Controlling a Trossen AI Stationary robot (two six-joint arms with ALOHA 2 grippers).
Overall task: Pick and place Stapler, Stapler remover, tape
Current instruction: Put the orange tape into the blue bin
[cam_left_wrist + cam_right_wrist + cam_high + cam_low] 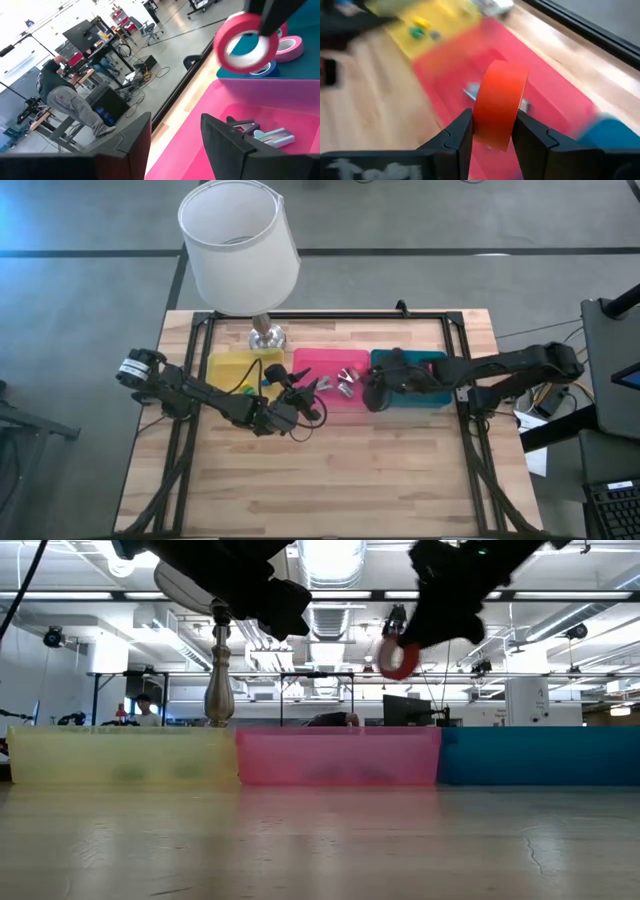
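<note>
A red tape roll (497,100) with a pale core hangs over the pink tray (325,402), close to the blue tray (432,398), with my right gripper (372,394) shut on it. Silvery claw-like stapler removers (346,380) lie in the pink tray. A pink roll (291,47) and a blue roll (265,71) lie flat in the blue tray. Small green and yellow things (420,27), too small to name, lie in the yellow tray (228,368). My left gripper (175,145) stands open and empty at the pink tray's near left corner. My right gripper pinches the red roll between its two fingers, one on each flat side (479,117), so the roll's outer band faces the wrist camera. The fingers slant down from the table's right. The roll stands on edge below them (398,658), lifted clear above the trays.
A lamp with a white shade (240,240) and a metal foot (267,335) stands behind the yellow tray. The three trays sit in a row at the table's far side. Bare wooden tabletop (330,470) lies on the near side of them. A person (65,95) stands beyond the table.
</note>
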